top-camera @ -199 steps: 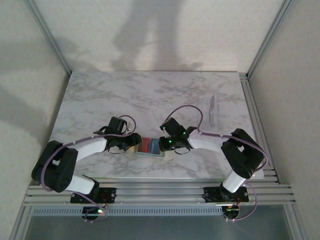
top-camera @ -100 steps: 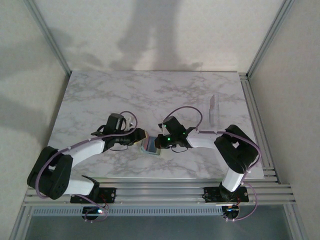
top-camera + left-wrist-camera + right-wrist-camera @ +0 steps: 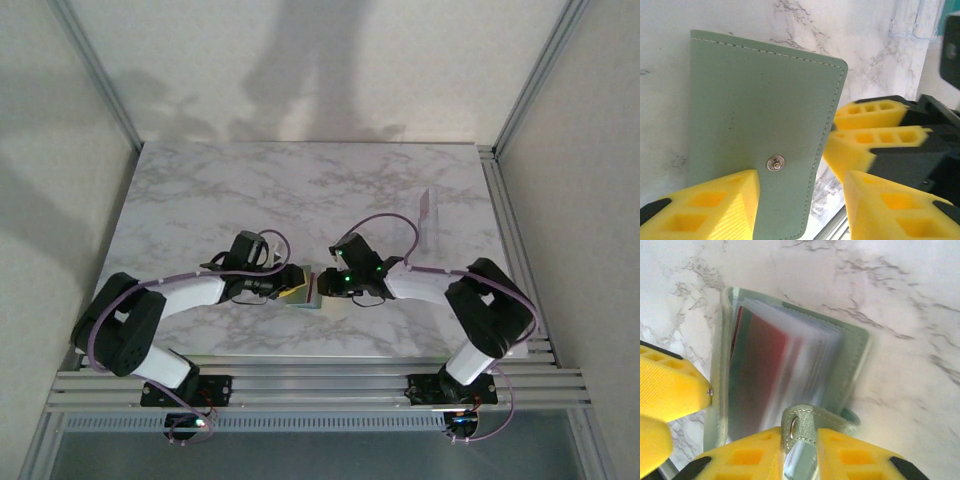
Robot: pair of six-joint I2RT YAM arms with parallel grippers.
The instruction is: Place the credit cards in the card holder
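The grey-green card holder (image 3: 303, 291) stands half folded on the marble between both grippers. In the left wrist view its outer cover (image 3: 760, 110) with a metal snap stud (image 3: 775, 163) leans against one pad of my left gripper (image 3: 801, 176), which is open; the other pad stands well apart. My left gripper (image 3: 288, 281) is on the holder's left side. My right gripper (image 3: 799, 435) is partly open around the holder's snap tab (image 3: 802, 422) and some clear sleeves. Inside, behind blurred sleeves, a red card (image 3: 765, 360) and a teal card (image 3: 740, 355) show. My right gripper (image 3: 325, 287) faces the left one closely.
A clear acrylic stand (image 3: 430, 220) rises at the back right of the marble table (image 3: 200, 190). The table's front edge and aluminium rails (image 3: 300, 375) run just in front of the holder. Frame posts border both sides.
The holder lay open and flat showing red and blue cards; now it is folded up between the grippers. The left gripper has moved right against its cover, and the right has opened a little.
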